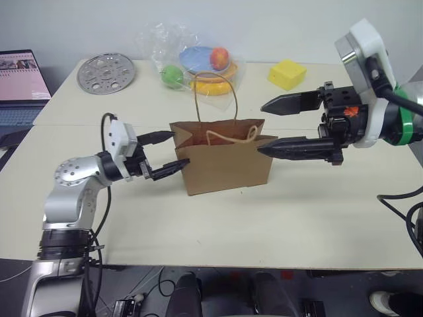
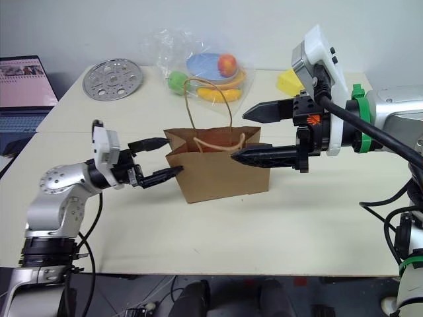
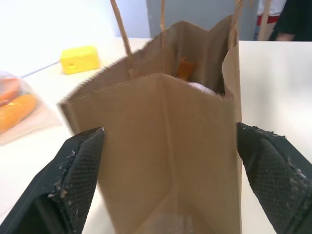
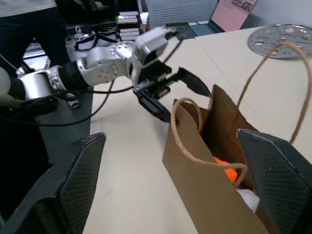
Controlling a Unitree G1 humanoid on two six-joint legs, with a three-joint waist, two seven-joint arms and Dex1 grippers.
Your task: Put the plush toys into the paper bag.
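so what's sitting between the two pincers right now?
The brown kraft paper bag, upright on the table; left pincer and right pincer flank it, both open, seen in both eye views.

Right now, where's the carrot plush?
Inside the paper bag standing mid-table between the two open claws: the right wrist view shows the orange carrot plush down in the bag's mouth, next to something white.

Cream table (image 1: 218, 218) with a seam across its middle, plain pale wall (image 1: 264, 26) behind it, open laptop (image 1: 20, 86) on a side surface at the left, dark floor (image 1: 218, 290) with cables below the table's front edge
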